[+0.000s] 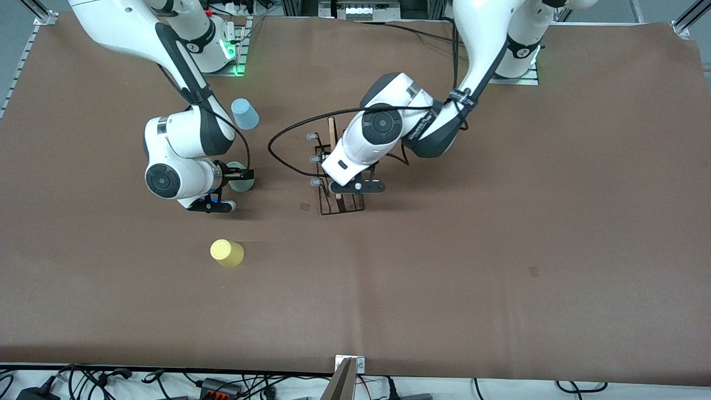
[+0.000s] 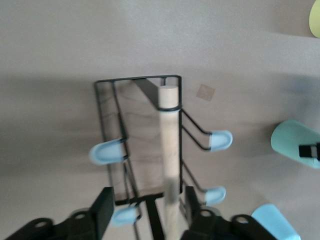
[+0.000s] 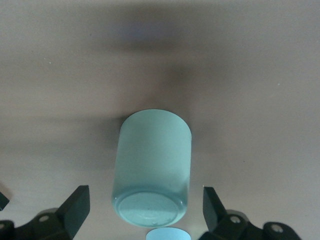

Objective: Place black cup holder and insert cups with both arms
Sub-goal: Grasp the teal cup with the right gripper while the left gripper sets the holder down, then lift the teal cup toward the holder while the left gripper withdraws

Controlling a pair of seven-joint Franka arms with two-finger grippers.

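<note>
Nearest the front camera, a yellow cup (image 1: 226, 253) stands on the brown worktop (image 1: 500, 250). Farther back, the right pincer (image 3: 145, 210) stands spread wide around an upturned grey-green cup (image 3: 152, 170), fingers apart from it. The left pincer (image 2: 145, 207) hangs open astride the wooden rod (image 2: 169, 145) of the black cup holder (image 1: 333, 178), a wire rack with pale-capped pegs (image 2: 221, 139), mid-worktop. Farthest, a light blue cup (image 1: 244, 113) stands upturned.

I can read no words, brands or numbers anywhere. My left arm (image 1: 427, 130) carries a line of white print on its dark wrist sleeve, but the letters are too small for me to make out.
</note>
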